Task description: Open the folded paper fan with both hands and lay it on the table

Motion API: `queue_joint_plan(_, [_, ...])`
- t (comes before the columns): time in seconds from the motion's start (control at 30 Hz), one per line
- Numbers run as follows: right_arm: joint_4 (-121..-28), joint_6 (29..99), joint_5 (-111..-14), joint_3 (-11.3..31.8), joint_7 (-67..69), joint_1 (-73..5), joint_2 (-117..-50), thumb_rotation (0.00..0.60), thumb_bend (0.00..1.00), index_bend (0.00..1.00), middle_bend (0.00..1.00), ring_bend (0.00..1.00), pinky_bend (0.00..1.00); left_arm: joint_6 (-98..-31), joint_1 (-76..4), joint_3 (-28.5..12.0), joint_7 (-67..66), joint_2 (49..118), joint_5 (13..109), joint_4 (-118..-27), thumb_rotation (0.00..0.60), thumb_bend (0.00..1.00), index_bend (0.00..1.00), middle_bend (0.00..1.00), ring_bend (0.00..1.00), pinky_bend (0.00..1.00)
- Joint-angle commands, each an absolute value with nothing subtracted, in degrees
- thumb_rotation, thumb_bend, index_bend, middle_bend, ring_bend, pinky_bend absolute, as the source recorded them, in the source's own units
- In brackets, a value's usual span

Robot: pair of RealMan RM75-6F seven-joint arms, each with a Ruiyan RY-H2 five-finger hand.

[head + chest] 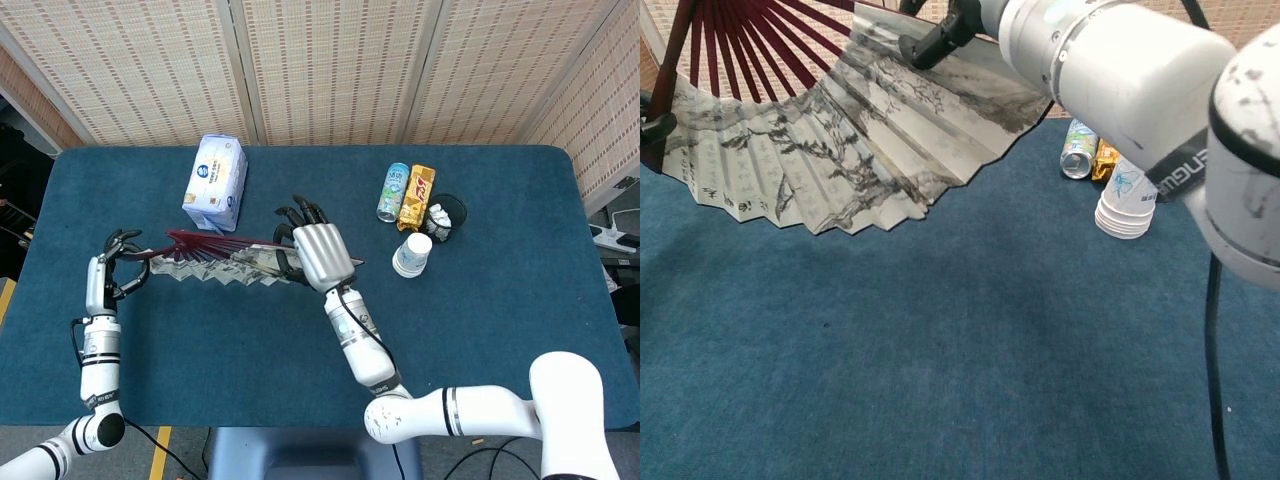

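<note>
1. Now, look first at your right robot hand (322, 256), just left of centre in the head view: it pinches the right end of the paper fan (225, 262), with its dark fingers (300, 212) curled over the outer rib. In the chest view the same hold sits at the top centre, over the painted paper.
2. Your left robot hand (113, 262), at the left edge of the head view, has its fingers closed about the fan's other end. Only a dark scrap of it shows at the left border of the chest view, so trust the head view there.
3. The fan spans between the two, spread wide with red ribs and ink-painted pleats showing. In the chest view it appears raised above the blue table (470, 330), leaf tilted toward the camera; I judge the opening nearly done and the laying-down left.
4. To finish well, keep both ends level and lower them together so the pleats meet the cloth flat. You can pull a little further apart; the paper still looks slack in its pleats.
5. Set it on the bare cloth in the lower middle of the frame, short of the tissue pack (217, 182) at upper left and well away from the paper cups (412, 254) and can (393, 192) at upper right.
6. Let go only once the fan rests on the table by itself.
</note>
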State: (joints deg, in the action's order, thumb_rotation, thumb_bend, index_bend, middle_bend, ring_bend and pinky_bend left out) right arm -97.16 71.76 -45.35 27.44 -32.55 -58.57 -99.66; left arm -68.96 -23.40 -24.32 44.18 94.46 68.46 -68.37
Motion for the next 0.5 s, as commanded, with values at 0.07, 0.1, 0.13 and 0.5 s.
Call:
queue_joint_plan(0.07, [-95.92,71.04,-47.11,25.75,-30.49,-57.08,-98.51,0.600,0.58,0.76,0.19,0.00,0.11,-71.51,-23.74,-23.98,43.26,95.57,70.07,-65.96,0.600,0.67,0.80,0.25,0.05,0.20])
queue_joint_plan(0.1, [-95.74,70.89,-47.59,25.37,-30.22,-56.88,-98.33,0.600,0.58,0.76,0.19,0.00,0.11,-71.85,-23.80,-23.94,43.27,95.85,70.22,-65.54,0.600,0.67,0.80,0.25,0.05,0.20])
queue_joint_plan(0.13, [-95.56,70.72,-48.30,24.85,-29.91,-56.66,-98.12,0.600,0.58,0.76,0.19,0.00,0.11,-72.20,-23.79,-23.66,43.21,96.14,70.49,-64.86,0.600,0.67,0.80,0.25,0.06,0.20])
queue_joint_plan(0.5, [-94.86,71.58,-61.54,19.36,-28.38,-54.47,-93.85,0.600,0.58,0.76,0.19,0.00,0.11,-75.59,-25.77,-22.53,43.65,100.17,73.38,-53.76,0.600,0.68,0.80,0.26,0.06,0.19])
